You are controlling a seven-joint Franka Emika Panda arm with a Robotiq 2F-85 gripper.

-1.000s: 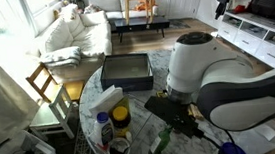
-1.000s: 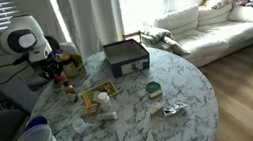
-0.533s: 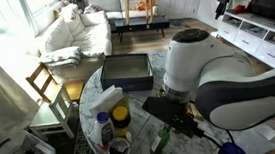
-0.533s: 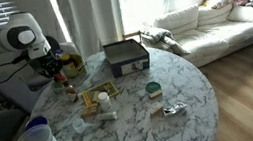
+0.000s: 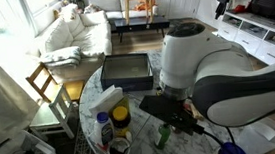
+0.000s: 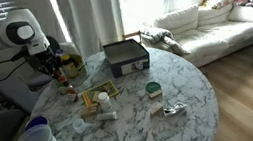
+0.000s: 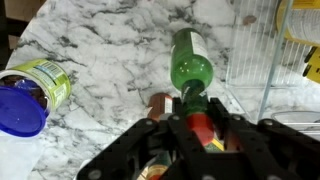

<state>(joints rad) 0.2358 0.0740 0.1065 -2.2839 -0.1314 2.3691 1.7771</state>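
We are looking at the gripper (image 7: 198,124), which is gripping with closed jaws the red-topped neck of the green bottle (image 7: 190,68), whose body is stretching straight away from the fingers over the marble table (image 7: 110,50).

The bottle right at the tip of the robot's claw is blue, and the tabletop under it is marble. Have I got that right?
Not quite. The bottle is green, not blue, as the wrist view shows plainly. The rest holds: its neck end is right at the tip of the gripper, and the tabletop under it is marble.
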